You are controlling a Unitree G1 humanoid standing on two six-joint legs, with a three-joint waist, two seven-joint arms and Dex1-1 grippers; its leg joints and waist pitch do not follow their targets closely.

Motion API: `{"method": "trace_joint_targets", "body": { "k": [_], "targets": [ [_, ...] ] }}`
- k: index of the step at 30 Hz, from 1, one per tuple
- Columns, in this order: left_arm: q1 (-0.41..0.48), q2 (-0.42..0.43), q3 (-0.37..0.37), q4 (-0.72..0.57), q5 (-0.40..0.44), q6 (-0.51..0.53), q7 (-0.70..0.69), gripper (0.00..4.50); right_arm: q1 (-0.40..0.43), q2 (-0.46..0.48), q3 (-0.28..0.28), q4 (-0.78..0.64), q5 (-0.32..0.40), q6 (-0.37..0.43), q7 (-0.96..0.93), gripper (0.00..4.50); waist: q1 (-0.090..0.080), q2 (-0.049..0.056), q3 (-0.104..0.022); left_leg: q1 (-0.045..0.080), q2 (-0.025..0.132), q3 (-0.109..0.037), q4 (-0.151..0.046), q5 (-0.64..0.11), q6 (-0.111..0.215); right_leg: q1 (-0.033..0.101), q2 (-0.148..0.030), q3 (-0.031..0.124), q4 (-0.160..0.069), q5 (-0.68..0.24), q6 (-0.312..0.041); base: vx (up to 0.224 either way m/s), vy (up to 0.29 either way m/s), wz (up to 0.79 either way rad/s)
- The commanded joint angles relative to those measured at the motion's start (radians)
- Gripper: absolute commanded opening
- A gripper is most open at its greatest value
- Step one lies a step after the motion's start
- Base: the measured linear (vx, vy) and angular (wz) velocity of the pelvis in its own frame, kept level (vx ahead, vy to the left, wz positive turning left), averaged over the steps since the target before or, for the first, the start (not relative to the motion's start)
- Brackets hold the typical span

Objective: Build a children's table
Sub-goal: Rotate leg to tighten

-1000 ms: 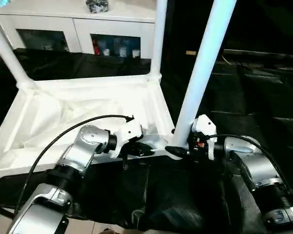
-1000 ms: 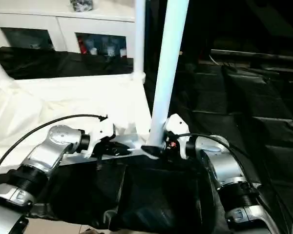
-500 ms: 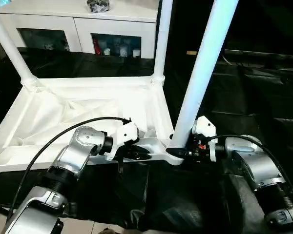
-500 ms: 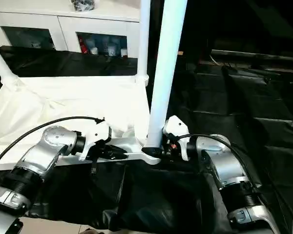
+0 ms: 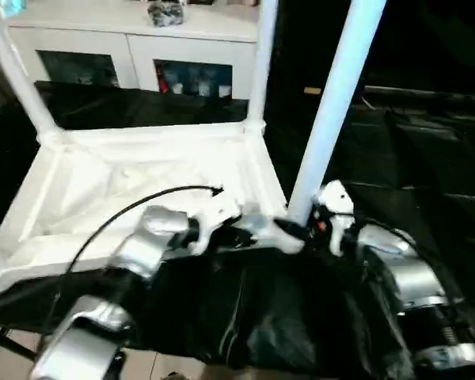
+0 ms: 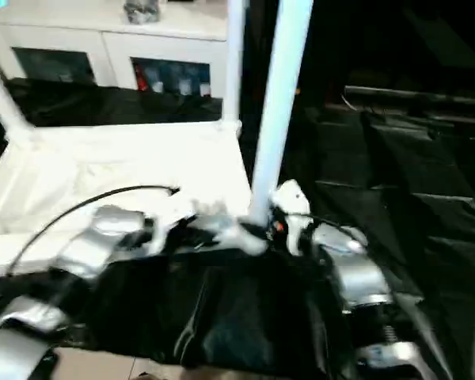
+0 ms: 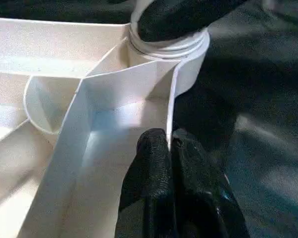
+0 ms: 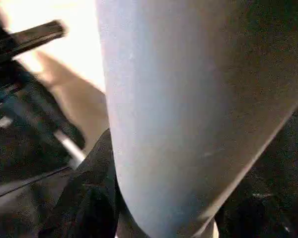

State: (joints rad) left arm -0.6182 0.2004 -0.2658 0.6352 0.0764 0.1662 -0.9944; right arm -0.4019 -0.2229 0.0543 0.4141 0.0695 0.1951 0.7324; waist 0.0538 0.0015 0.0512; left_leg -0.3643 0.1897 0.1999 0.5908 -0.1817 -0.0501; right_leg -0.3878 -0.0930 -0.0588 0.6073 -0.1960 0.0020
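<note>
A white cabinet [image 5: 134, 47] stood behind the black-covered work table [image 5: 427, 174]. The tabletop [image 5: 142, 182] lay underside up at its near edge (legs rising); left gripper [image 7: 169, 148] pinched its rim, right gripper [image 5: 301, 229] clasped the near-corner leg [image 5: 332, 119].

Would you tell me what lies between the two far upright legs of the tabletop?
Just the tabletop's far rim, between the far-left leg and far-right leg; the left eye view shows it.

Tabletop [image 5: 142, 182]: near edge swings away from the robot, its near right corner further up the black cloth.
Leg [image 5: 332, 103]: leans about as much as before.
Right gripper [image 5: 297, 229]: narrower around the leg's foot.
</note>
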Motion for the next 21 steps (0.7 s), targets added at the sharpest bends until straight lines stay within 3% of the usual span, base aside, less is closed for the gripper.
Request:
{"method": "trace_joint_targets", "body": {
  "k": [1,3,5,7,9,10,12,16,17,21],
  "targets": [
    [-0.068,-0.107,0.047,0.005,-0.004,0.051,0.239,0.00,0.004,0.145,0.115,0.062,-0.022,0.048,-0.087,1.95,-0.013,-0.005,-0.045,0.026,0.038,-0.033,-0.082,-0.399,-0.033,0.010,-0.058,0.036,-0.114,-0.545,-0.131,0.000,0.000,0.00],
    [-0.071,-0.118,0.048,0.007,-0.001,0.060,0.251,0.00,-0.006,0.165,0.105,0.076,-0.024,0.055,-0.125,1.95,-0.022,-0.004,-0.047,0.022,0.037,-0.038,-0.085,-0.403,-0.037,0.014,-0.059,0.032,-0.115,-0.552,-0.121,0.000,0.000,0.00],
    [-0.084,-0.154,0.040,0.027,0.018,0.067,0.301,0.00,-0.061,0.247,0.045,0.152,-0.024,0.068,-0.280,1.95,-0.031,0.000,-0.049,0.021,0.039,-0.040,-0.089,-0.404,-0.033,0.014,-0.058,0.031,-0.116,-0.501,-0.134,0.000,0.000,0.00],
    [-0.085,-0.160,0.036,0.029,0.024,0.062,0.306,0.00,-0.073,0.261,0.042,0.169,-0.031,0.057,-0.301,1.95,-0.031,-0.002,-0.051,0.017,0.038,-0.040,-0.090,-0.400,-0.029,0.020,-0.058,0.029,-0.116,-0.475,-0.134,0.000,0.000,0.00],
    [-0.080,-0.158,0.023,0.019,0.035,0.052,0.298,0.00,-0.085,0.271,0.046,0.185,-0.040,0.022,-0.297,1.95,-0.032,-0.001,-0.051,0.017,0.038,-0.037,-0.090,-0.398,-0.024,0.017,-0.058,0.032,-0.114,-0.441,-0.146,0.000,0.000,0.00],
    [-0.080,-0.158,0.023,0.019,0.035,0.052,0.298,0.00,-0.085,0.271,0.046,0.185,-0.040,0.022,-0.297,2.29,-0.030,-0.001,-0.051,0.017,0.038,-0.036,-0.090,-0.395,-0.018,0.018,-0.058,0.033,-0.114,-0.431,-0.149,0.000,0.000,0.00],
    [-0.064,-0.136,0.013,-0.007,0.033,0.032,0.249,0.00,-0.089,0.266,0.029,0.176,-0.018,0.016,-0.259,2.64,-0.027,-0.001,-0.053,0.017,0.039,-0.034,-0.090,-0.383,-0.013,0.018,-0.058,0.036,-0.111,-0.402,-0.157,0.000,0.000,0.00],
    [-0.040,-0.093,0.009,-0.033,0.024,-0.012,0.178,0.00,-0.093,0.221,0.014,0.163,0.001,0.011,-0.195,2.93,-0.030,0.000,-0.056,0.007,0.040,-0.032,-0.090,-0.337,0.003,0.028,-0.057,0.037,-0.101,-0.325,-0.178,0.000,0.000,0.00],
    [-0.039,-0.089,0.009,-0.034,0.024,-0.012,0.175,0.00,-0.092,0.215,0.015,0.161,0.001,0.009,-0.189,3.12,-0.029,0.000,-0.055,0.012,0.040,-0.028,-0.089,-0.335,0.004,0.024,-0.057,0.038,-0.101,-0.319,-0.186,0.000,0.000,0.00],
    [-0.023,-0.030,0.012,-0.046,-0.001,-0.062,0.084,0.00,-0.072,0.096,0.030,0.100,0.019,0.005,-0.026,3.42,-0.026,-0.006,-0.060,0.005,0.040,-0.026,-0.082,-0.284,0.026,0.033,-0.058,0.039,-0.096,-0.286,-0.196,0.000,0.000,0.00]
  ]
}}
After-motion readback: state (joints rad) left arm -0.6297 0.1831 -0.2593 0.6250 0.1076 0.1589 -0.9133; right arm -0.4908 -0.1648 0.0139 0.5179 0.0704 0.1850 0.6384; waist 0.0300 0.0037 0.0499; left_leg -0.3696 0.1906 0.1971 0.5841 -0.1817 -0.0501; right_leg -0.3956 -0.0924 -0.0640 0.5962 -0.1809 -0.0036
